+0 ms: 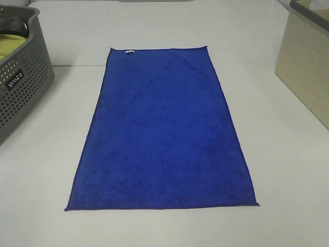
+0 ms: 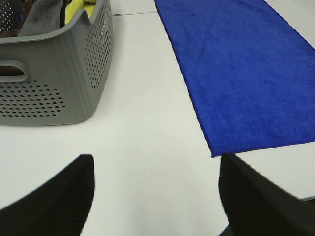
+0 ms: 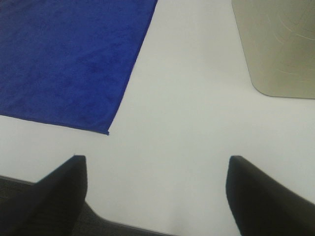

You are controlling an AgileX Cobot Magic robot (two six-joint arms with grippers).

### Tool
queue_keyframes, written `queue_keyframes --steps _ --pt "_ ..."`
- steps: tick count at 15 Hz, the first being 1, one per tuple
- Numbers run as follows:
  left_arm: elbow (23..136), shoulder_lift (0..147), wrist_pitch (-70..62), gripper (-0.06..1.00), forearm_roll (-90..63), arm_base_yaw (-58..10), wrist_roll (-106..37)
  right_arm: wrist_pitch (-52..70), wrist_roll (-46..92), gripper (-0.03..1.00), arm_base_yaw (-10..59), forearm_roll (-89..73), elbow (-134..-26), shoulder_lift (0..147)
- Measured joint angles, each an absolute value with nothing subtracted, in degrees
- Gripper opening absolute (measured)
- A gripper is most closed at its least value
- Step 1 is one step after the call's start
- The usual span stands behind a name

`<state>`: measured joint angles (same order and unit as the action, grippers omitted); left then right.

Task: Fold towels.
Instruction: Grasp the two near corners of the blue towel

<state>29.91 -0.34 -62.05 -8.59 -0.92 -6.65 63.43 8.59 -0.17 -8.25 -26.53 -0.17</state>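
The royal-blue towel [image 1: 162, 131] lies spread flat and lengthwise in the middle of the white table, with its small white tag [image 1: 129, 51] at the far short edge. Neither arm shows in the exterior high view. In the left wrist view the left gripper [image 2: 155, 189] is open and empty above bare table, a little short of the towel's [image 2: 236, 69] near left corner. In the right wrist view the right gripper [image 3: 157, 191] is open and empty above the table near its front edge, short of the towel's [image 3: 64, 54] near right corner.
A grey perforated laundry basket [image 1: 23, 87] stands at the far left and holds a yellow-green cloth [image 2: 78, 7] and grey fabric; it also shows in the left wrist view [image 2: 54, 73]. A beige box [image 1: 306, 62] stands at the far right, and shows in the right wrist view [image 3: 278, 46].
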Motion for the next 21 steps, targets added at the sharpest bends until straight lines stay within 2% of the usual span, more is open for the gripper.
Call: queue_keyframes --steps 21 --pt "29.91 -0.34 -62.05 0.68 -8.59 -0.92 -6.65 63.43 8.59 0.76 -0.17 -8.25 -26.53 -0.17"
